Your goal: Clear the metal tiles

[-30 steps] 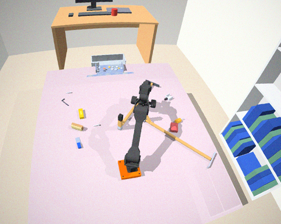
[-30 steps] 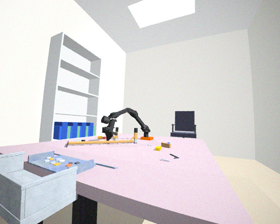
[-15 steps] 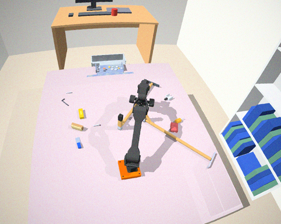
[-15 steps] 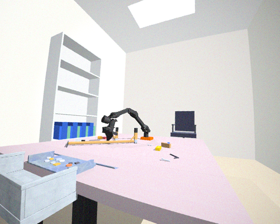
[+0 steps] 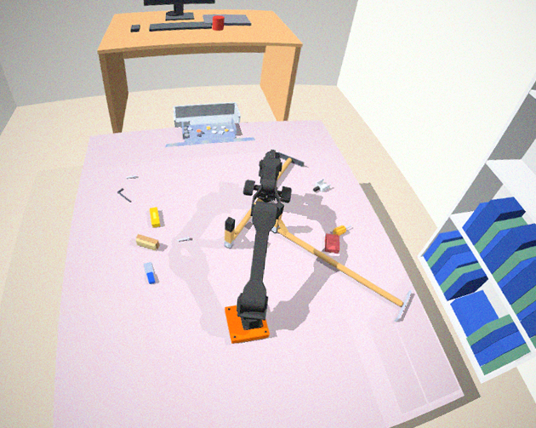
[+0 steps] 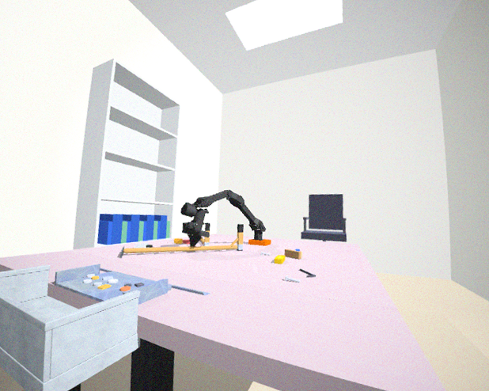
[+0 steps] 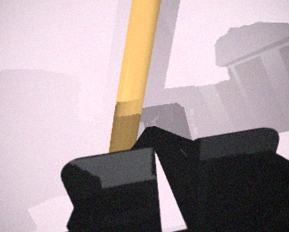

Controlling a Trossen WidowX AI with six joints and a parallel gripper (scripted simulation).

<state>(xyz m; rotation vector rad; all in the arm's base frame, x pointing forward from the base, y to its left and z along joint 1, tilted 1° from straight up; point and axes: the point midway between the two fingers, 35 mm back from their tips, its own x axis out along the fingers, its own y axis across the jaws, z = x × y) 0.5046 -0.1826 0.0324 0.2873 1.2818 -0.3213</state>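
Note:
The steel bench plate (image 5: 216,137) (image 6: 131,277) lies at the table's far edge, with several white, yellow, orange and dark tiles on it. The catch box (image 5: 204,117) (image 6: 92,333) is beyond its far end. A long tool with a wooden handle (image 5: 243,223) (image 6: 157,250) (image 7: 139,63) lies on the table, its dark blade (image 5: 293,160) far out and its black-tipped upright grip (image 5: 229,232) (image 6: 240,236) nearer the base. My gripper (image 6: 195,244) (image 7: 155,140) is shut and empty, low beside this handle; contact cannot be told. The arm hides the fingertips in the top view.
A second long wooden-handled tool (image 5: 361,279) with a grey blade lies to the right. A red block (image 5: 332,243), a yellow-handled tool (image 5: 339,230) and a small white item (image 5: 321,185) are also right. A yellow block (image 5: 154,216), a wooden block (image 5: 147,241) and a blue-white block (image 5: 149,272) lie left.

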